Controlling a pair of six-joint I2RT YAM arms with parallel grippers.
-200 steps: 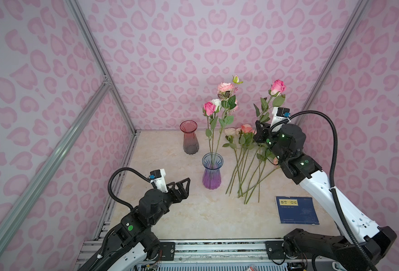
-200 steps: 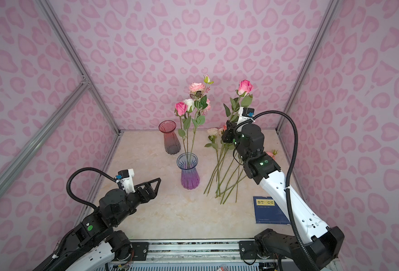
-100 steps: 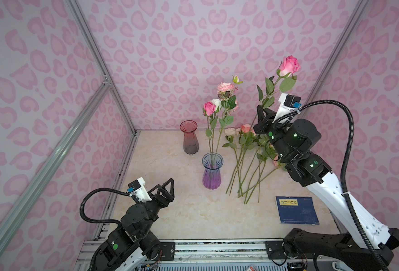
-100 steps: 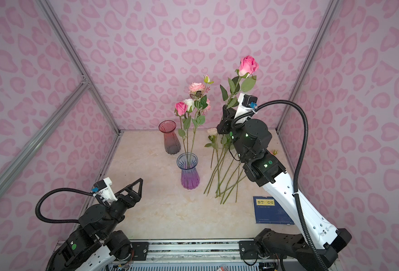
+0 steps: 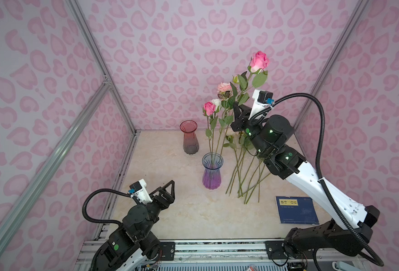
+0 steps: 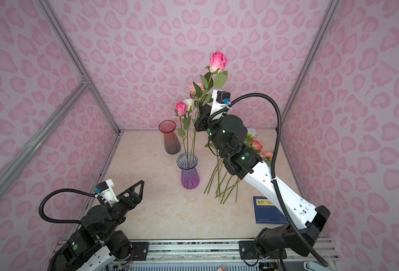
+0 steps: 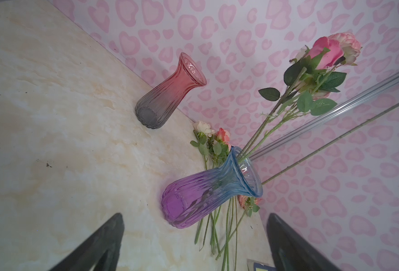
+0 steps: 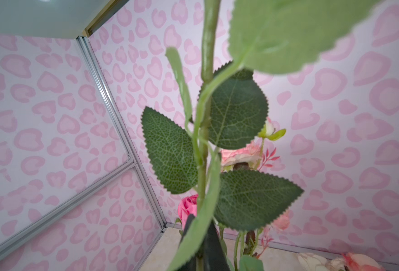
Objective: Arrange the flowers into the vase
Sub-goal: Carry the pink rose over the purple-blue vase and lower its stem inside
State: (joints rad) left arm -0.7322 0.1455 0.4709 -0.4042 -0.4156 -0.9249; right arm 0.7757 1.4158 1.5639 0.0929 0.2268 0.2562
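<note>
The right gripper is clamped on 1 leafy, long-stemmed pink rose raised beside the ribbed purple-and-blue glass vase, so centre its stem end over the rim before lowering; the left gripper gapes empty.

2 vases, 2 claws, 1 blue booklet

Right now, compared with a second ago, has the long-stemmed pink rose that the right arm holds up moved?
Yes. The long-stemmed pink rose has risen and swung left, closer to over the purple-and-blue glass vase, which has not shifted.
</note>
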